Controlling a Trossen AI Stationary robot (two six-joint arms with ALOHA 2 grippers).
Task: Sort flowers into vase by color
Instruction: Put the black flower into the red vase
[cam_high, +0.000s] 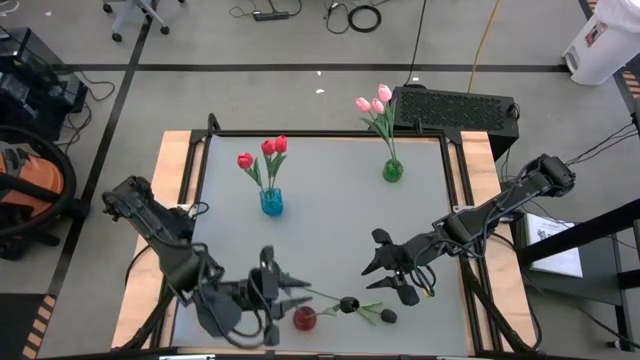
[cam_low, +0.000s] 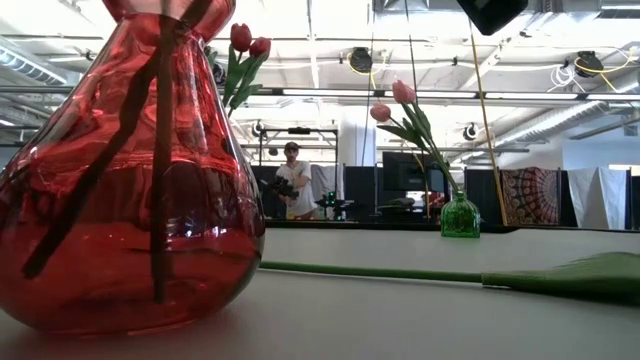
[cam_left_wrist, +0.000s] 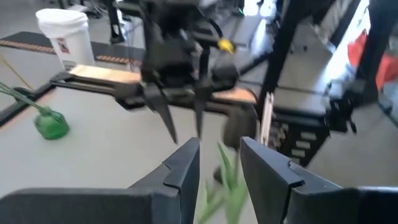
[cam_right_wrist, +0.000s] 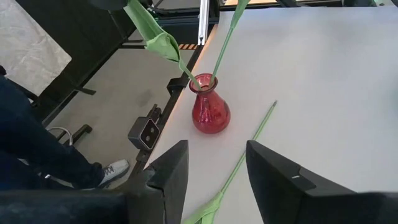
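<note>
A black tulip is lying on the table (cam_high: 330, 215) just in front of the left gripper (cam_high: 298, 296), beside the red vase (cam_high: 304, 318), its green stem passing under its fingertips. Its fingers are parted and gripping nothing. Across from it, the right gripper (cam_high: 383, 269) is hovering just beyond the bloom, fingers apart and empty.

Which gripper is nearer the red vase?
Left. The left gripper hangs just beside the red vase, over its stems. The right gripper is farther off, across the lying flower.
</note>
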